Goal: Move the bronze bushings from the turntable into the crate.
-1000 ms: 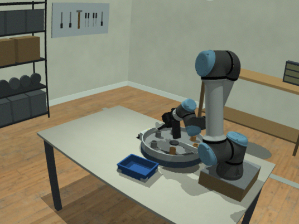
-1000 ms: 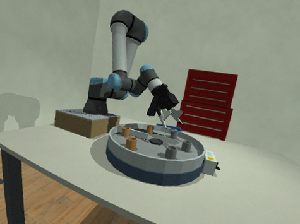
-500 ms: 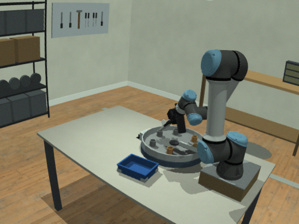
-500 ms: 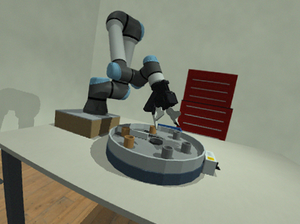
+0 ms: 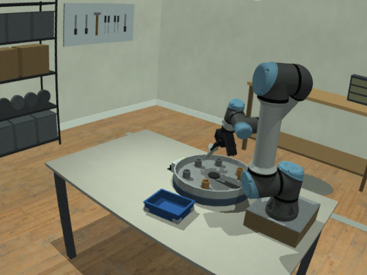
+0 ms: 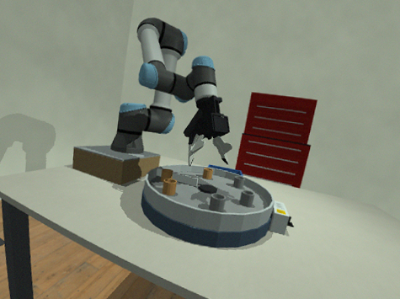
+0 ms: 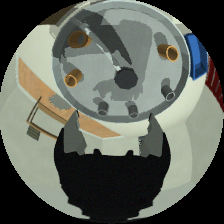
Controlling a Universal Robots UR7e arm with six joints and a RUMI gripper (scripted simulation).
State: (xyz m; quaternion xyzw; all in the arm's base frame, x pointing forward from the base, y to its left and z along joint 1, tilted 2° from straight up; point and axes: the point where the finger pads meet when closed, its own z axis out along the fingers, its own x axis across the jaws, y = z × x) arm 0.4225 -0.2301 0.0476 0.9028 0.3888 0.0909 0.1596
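The round grey turntable (image 5: 210, 179) holds three bronze bushings and three steel ones. In the exterior view the bronze bushings stand at the left (image 6: 169, 185), behind that one (image 6: 166, 173) and at the back (image 6: 208, 173). The steel bushings (image 6: 217, 202) (image 6: 246, 197) (image 6: 238, 181) stand on the right side. My gripper (image 6: 207, 155) hangs open and empty above the turntable's far rim, touching nothing. In the wrist view my gripper (image 7: 114, 112) has the steel bushings (image 7: 132, 110) nearest its fingers and the bronze ones (image 7: 72, 79) (image 7: 168, 51) farther off. The blue crate (image 5: 168, 204) is empty.
The crate sits on the table next to the turntable, on the side away from my gripper. A straight divider bar (image 5: 224, 181) runs out from the dark hub (image 5: 213, 175). The arm's base stands on a brown block (image 5: 281, 220). A small control box (image 6: 281, 213) sticks out from the turntable's side.
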